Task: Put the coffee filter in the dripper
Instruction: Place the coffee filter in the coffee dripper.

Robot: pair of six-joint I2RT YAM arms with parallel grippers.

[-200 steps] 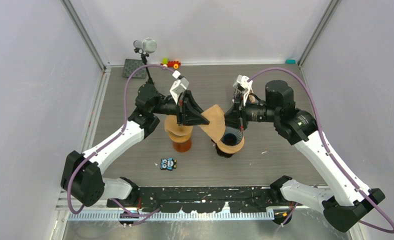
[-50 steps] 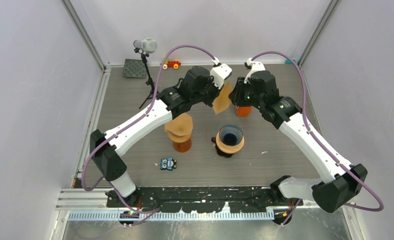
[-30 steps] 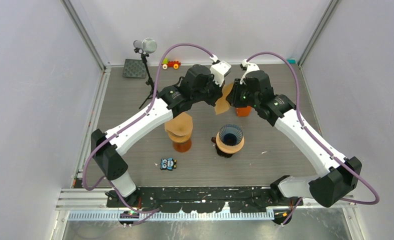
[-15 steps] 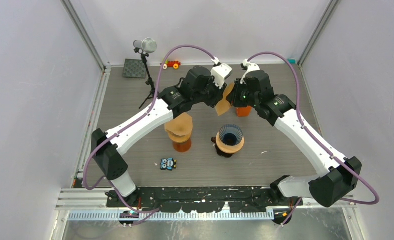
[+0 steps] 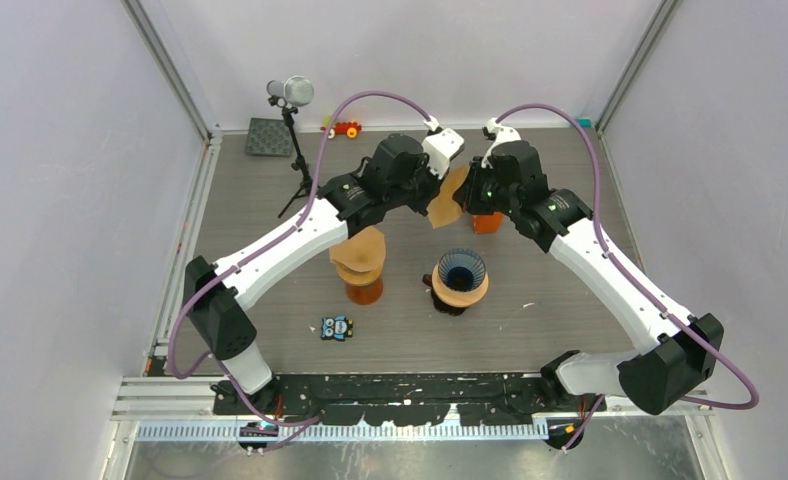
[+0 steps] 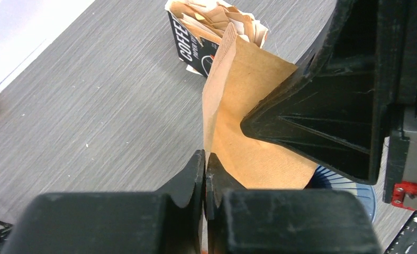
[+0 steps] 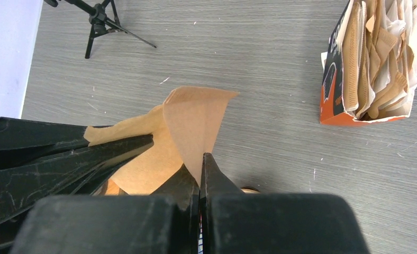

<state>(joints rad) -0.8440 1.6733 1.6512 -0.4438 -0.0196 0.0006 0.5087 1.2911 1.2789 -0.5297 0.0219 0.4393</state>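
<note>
A brown paper coffee filter (image 5: 444, 204) hangs in the air between both arms, behind the dripper. The dripper (image 5: 460, 271) is dark blue and ribbed, and it sits on a wooden ring on the table. My left gripper (image 6: 205, 157) is shut on the filter's (image 6: 248, 121) left edge. On the opposite flap of the filter (image 7: 196, 119) my right gripper (image 7: 200, 159) is shut, so the paper is spread open between the two. A sliver of the dripper (image 6: 352, 191) shows under the filter in the left wrist view.
An orange box of spare filters (image 5: 486, 221) stands just behind the right gripper. An amber jar with brown paper on top (image 5: 360, 265) is left of the dripper. A small toy (image 5: 337, 328) lies in front, a microphone on a tripod (image 5: 290, 92) at back left.
Since the oldest frame both arms have carried the filter down and towards the back. Over the last second they have barely moved.
</note>
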